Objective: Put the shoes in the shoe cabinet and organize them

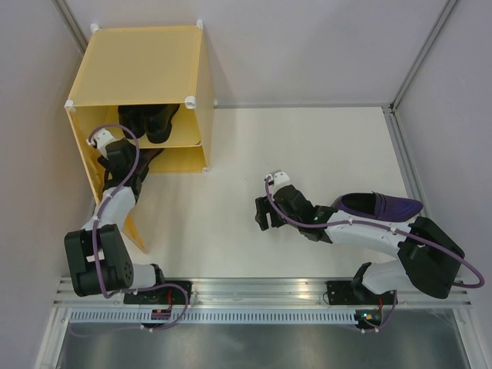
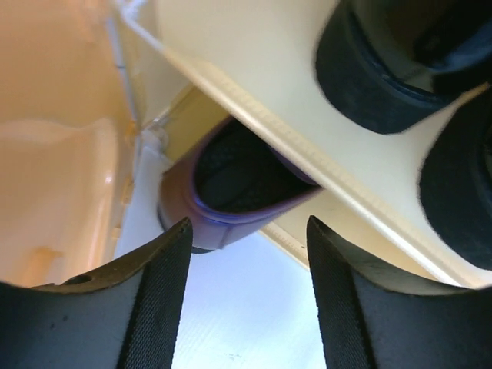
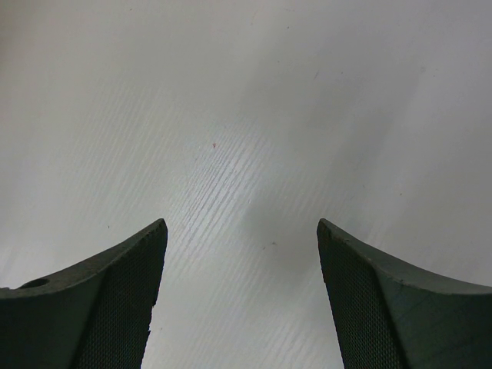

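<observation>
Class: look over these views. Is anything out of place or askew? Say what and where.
One purple shoe lies on the table beside the right arm, outside the shoe cabinet. Its partner sits below the inner shelf, the black pair above it. Nothing looks damaged.

The shoe cabinet (image 1: pixel 146 65) is coloured yellow-orange, its corner connectors (image 1: pixel 199 24) white. The shelved pair (image 1: pixel 157 119) is seen in black, while the loafer (image 1: pixel 380 205) on the white counter (image 1: pixel 307 146) is coloured dark purple with a black inside.
</observation>
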